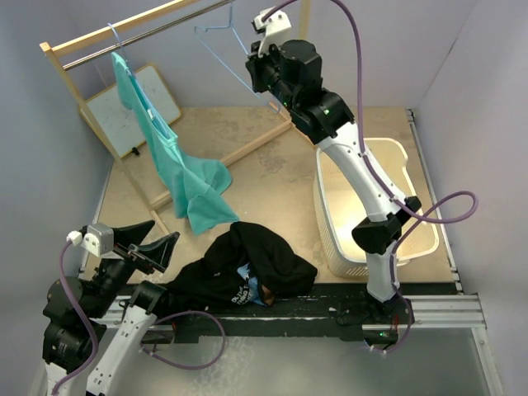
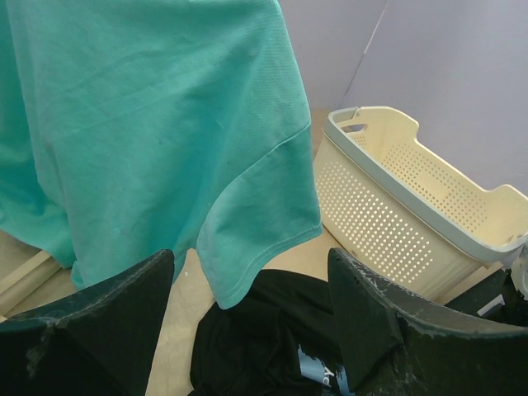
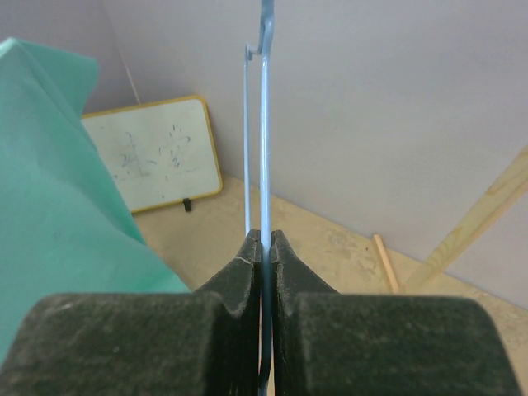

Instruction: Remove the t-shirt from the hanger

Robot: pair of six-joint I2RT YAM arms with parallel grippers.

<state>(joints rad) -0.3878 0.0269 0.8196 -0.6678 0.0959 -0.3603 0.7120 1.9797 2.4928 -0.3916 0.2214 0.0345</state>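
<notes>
1. Teal shirt hanging from the rail at the far left by a pale blue hook, with its lower edge hanging free above the table.
2. Black shirt lying crumpled at the near edge, about centre, on no hanger. Sits just nearer than the teal hem, with a bit of blue print showing in its folds.
3. Bare blue wire hanger held up at the far centre, close to the right end of the rail.
4. Right claw clenched on the hanger — pads pinched flat against the wire from both sides, raised high above the table.
5. Left claw released, with fingers spread wide and grasping nothing. Sits raised at the near left, pointing towards the black shirt and the teal sleeve beyond it.
6. Cream perforated basket standing on the right of the table, beside the right arm and close to the black shirt.
7. Whiteboard leaning at the far left, behind the teal shirt — faint marks on its face, too small to read.
</notes>
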